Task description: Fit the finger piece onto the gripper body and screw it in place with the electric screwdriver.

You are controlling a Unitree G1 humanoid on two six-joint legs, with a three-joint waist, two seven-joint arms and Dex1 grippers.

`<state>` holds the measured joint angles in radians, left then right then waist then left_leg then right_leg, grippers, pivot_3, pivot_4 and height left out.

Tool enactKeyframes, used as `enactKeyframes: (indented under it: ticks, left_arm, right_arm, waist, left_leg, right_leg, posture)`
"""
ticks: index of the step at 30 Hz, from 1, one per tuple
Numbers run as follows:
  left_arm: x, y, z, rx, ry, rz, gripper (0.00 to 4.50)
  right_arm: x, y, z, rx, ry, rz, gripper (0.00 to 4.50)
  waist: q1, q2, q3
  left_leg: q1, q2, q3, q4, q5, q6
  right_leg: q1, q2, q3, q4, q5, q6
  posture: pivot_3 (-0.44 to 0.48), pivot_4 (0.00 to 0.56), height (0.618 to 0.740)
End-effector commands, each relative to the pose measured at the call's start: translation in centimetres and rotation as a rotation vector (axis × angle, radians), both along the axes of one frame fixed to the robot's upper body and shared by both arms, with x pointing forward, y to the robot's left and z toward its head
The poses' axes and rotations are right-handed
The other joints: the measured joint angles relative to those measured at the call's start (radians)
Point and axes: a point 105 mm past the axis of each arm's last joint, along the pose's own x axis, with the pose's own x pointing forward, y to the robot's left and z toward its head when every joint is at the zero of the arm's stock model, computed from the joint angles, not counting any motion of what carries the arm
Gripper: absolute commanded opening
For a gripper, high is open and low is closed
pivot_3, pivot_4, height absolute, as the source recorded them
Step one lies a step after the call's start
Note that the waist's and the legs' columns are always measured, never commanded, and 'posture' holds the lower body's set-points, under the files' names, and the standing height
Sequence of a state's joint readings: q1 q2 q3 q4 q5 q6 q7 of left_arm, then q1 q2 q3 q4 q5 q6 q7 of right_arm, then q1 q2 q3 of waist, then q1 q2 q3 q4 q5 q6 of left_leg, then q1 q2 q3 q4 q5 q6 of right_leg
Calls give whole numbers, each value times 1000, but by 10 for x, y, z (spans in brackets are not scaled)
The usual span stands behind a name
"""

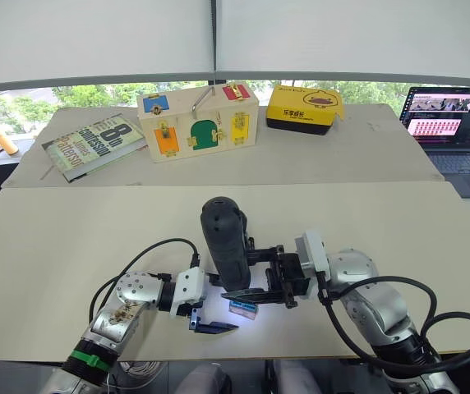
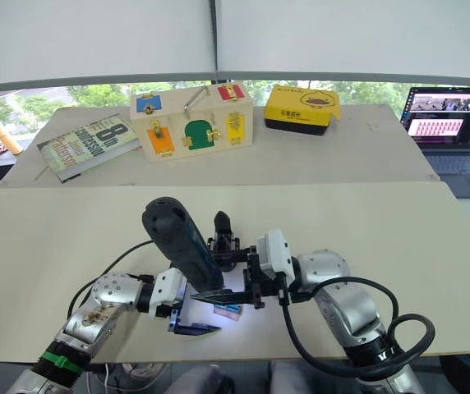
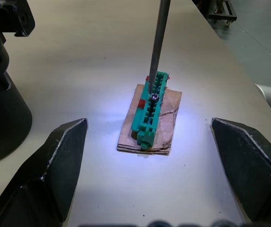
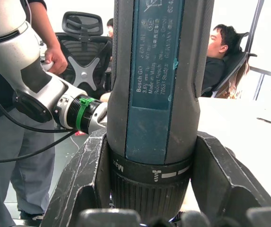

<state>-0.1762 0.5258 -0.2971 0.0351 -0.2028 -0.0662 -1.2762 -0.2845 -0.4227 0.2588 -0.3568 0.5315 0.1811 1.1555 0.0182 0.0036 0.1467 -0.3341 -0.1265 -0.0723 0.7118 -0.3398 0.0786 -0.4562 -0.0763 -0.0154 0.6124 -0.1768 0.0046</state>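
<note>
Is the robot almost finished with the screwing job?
Not yet. The right gripper holds the electric screwdriver upright, its bit on a screw in the green holder. The left gripper waits open. The gripper body stands behind; fitting and screwing remain.

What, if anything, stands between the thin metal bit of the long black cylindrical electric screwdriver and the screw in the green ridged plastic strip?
Nothing visible does. The black electric screwdriver points its bit down, tip at the small screw in the green ridged strip on its tan card.
</note>
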Motion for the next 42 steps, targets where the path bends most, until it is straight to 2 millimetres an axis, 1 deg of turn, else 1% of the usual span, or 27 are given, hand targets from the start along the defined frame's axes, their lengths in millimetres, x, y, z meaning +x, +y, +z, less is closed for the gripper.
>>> enactKeyframes:
  ticks: [1, 29, 42]
  left_arm:
    - [-12, -2, -23, 41, 96, -8, 4404]
    - [-11, -1, -22, 44, 95, -5, 4404]
    - [-12, 0, -23, 45, 95, -2, 4404]
  right_arm:
    - [-4, 1, 11, 26, -38, 21, 1950]
    - [-10, -2, 8, 23, -30, 33, 1950]
    - [-11, -4, 14, 24, -44, 46, 1950]
  waist:
    - [0, 0, 0]
    - [0, 0, 0]
    - [0, 0, 0]
  left_leg:
    - [0, 0, 0, 0, 0, 0]
    - [0, 0, 0, 0, 0, 0]
    - [0, 0, 0, 0, 0, 0]
  right_leg:
    - [0, 0, 0, 0, 0, 0]
    - [0, 0, 0, 0, 0, 0]
    - [0, 0, 0, 0, 0, 0]
  posture:
    - [0, 150, 740]
    - [0, 150, 740]
    - [0, 150, 740]
